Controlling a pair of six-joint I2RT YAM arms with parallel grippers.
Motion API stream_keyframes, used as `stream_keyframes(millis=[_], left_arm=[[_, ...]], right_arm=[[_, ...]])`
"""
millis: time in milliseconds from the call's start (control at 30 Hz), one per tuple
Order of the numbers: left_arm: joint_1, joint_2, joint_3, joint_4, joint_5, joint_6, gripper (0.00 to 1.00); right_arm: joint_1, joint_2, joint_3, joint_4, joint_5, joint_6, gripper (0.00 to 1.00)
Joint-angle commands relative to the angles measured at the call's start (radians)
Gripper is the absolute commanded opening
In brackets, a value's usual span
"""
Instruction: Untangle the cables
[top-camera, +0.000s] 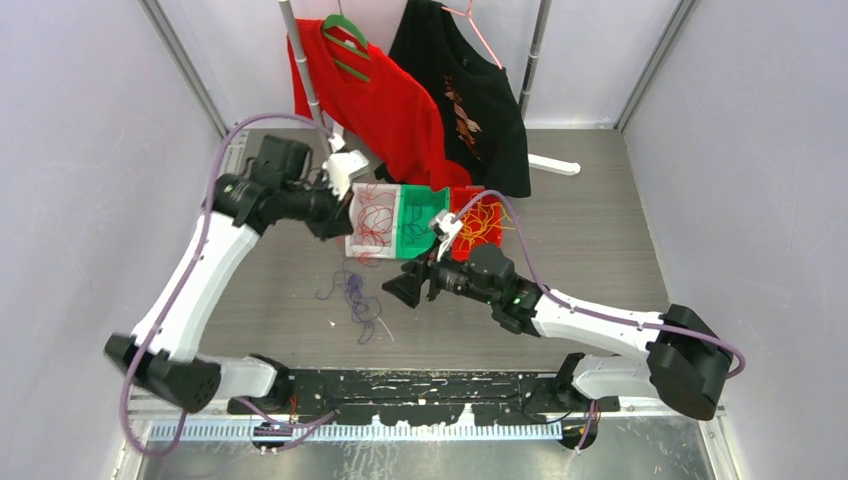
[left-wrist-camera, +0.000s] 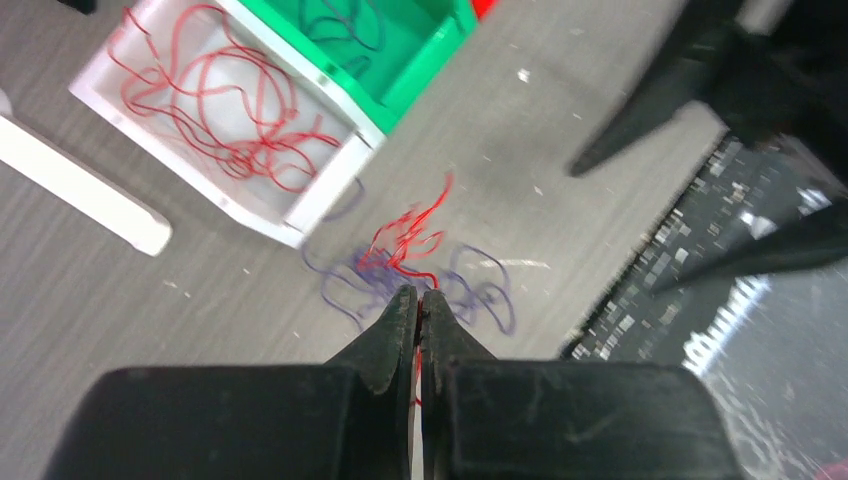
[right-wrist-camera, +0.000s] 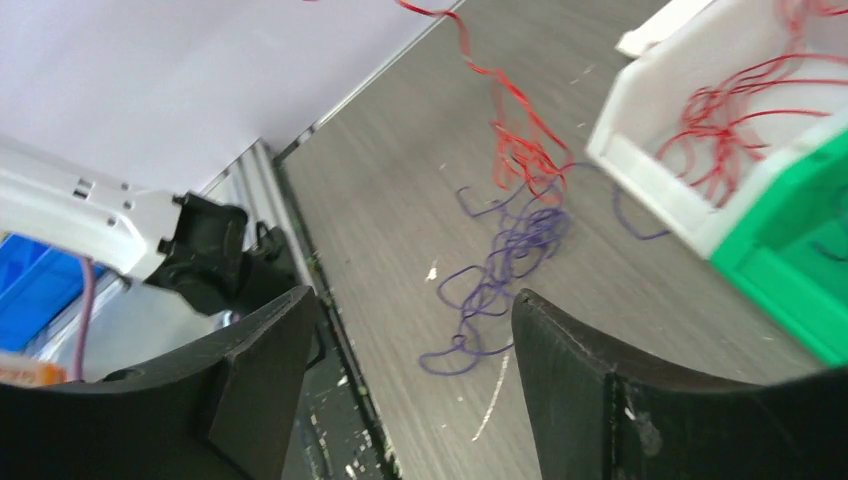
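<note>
A tangle of thin purple cables (top-camera: 356, 297) lies on the grey table in front of the bins. My left gripper (top-camera: 333, 225) is shut on a red cable (left-wrist-camera: 405, 235) and holds it up; the strand hangs from the jaws (left-wrist-camera: 420, 293) down into the purple cables (left-wrist-camera: 470, 290). In the right wrist view the red cable (right-wrist-camera: 512, 135) rises out of the purple tangle (right-wrist-camera: 500, 270). My right gripper (top-camera: 398, 290) is open and empty, just right of the tangle (right-wrist-camera: 415, 335).
Three bins stand in a row behind the tangle: a white bin (top-camera: 352, 232) with red cables, a green bin (top-camera: 436, 197) with dark cables, a red bin (top-camera: 462, 197) with yellow cables. Red and black shirts hang on a rack at the back.
</note>
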Motion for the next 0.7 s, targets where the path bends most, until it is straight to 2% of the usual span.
stream_keyframes(millis=[0,133,367,467,667], left_arm=[[0.006,0.137,-0.008,0.256,-0.091,0.009,0.0],[0.005,0.242,-0.02,0.401,-0.201,0.051,0.0],[0.006,0.414,0.025,0.532,-0.389,0.12,0.0],[0.008,0.443,0.028,0.561,-0.416,0.135,0.0],[0.007,0.46,-0.046,0.662,-0.372,0.101,0.0]], right_arm=[[-0.019,-0.093,0.0,-0.011,0.17,-0.056,0.77],[-0.027,-0.158,-0.032,-0.056,0.229,-0.061,0.77],[-0.034,-0.307,-0.094,-0.167,0.308,-0.066,0.77],[-0.035,-0.352,-0.108,-0.205,0.326,-0.071,0.77],[-0.037,-0.379,-0.122,-0.219,0.34,-0.059,0.78]])
